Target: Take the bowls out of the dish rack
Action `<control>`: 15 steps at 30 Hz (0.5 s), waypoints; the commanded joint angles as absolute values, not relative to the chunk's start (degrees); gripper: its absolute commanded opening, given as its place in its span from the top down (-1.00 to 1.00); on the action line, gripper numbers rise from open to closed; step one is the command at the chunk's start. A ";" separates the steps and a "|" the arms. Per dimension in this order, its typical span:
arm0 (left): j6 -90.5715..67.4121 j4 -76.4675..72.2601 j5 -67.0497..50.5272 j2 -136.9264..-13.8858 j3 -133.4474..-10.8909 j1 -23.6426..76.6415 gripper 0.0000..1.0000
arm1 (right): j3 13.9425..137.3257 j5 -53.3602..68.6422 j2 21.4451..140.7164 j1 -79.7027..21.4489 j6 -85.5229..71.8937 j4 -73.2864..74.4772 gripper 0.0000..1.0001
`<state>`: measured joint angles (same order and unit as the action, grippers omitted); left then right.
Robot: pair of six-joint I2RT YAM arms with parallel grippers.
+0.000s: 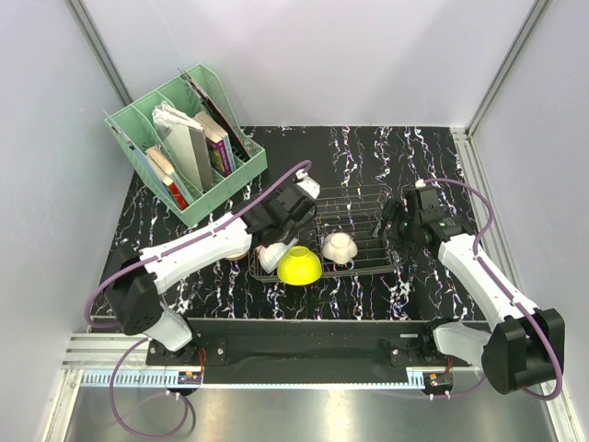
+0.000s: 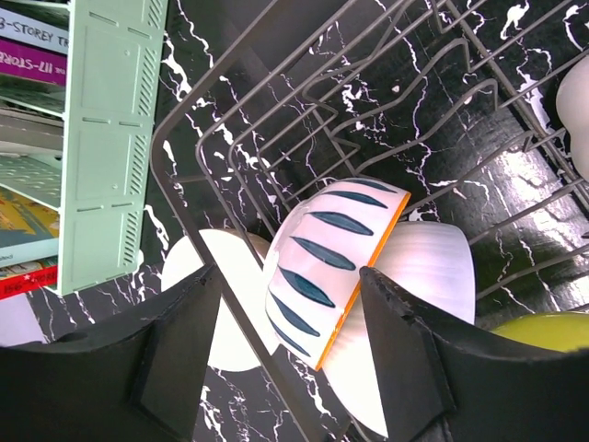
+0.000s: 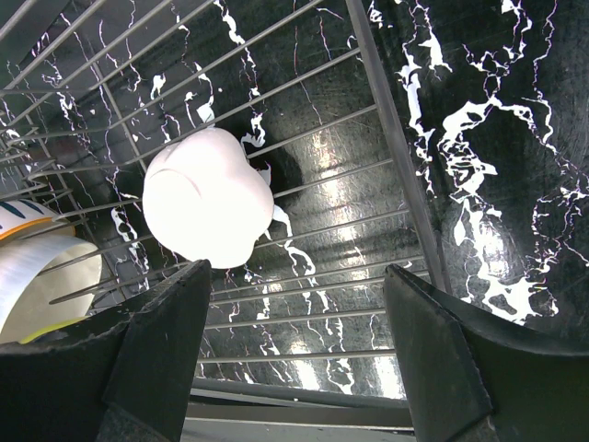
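The dark wire dish rack (image 1: pixel 363 198) lies mid-table. My left gripper (image 1: pixel 279 230) is open at its left end. In the left wrist view, the left gripper (image 2: pixel 287 276) straddles a tilted white bowl with blue leaf marks and an orange rim (image 2: pixel 336 262); a plain white bowl (image 2: pixel 433 267) leans behind it. A yellow-green bowl (image 1: pixel 300 265) sits at the rack's near edge. A white bowl (image 1: pixel 339 246) lies upside down in the rack and also shows in the right wrist view (image 3: pixel 207 198). My right gripper (image 1: pixel 398 226) is open and empty over the rack's right end (image 3: pixel 294 276).
A cream bowl (image 2: pixel 216 295) sits on the marble-patterned table just outside the rack's left wire; in the top view it looks tan (image 1: pixel 236 249). A mint-green file organiser (image 1: pixel 189 147) with books stands at the back left. White walls enclose the table.
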<state>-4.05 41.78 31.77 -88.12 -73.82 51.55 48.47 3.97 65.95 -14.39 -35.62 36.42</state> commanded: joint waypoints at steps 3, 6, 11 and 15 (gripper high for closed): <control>-5.45 44.30 30.41 -84.99 -72.33 50.98 -0.31 | 46.58 -2.02 65.92 -14.15 -34.28 38.06 -0.67; -5.10 44.47 31.11 -84.46 -71.72 50.98 -0.32 | 46.50 -1.93 66.18 -14.06 -34.45 37.88 -0.67; -5.80 46.14 30.77 -85.34 -71.63 50.98 -0.29 | 46.76 -2.28 66.01 -14.06 -34.63 37.97 -0.67; -6.50 46.14 28.13 -84.11 -70.84 50.98 -0.30 | 46.58 -2.64 65.83 -14.15 -34.36 38.06 -0.67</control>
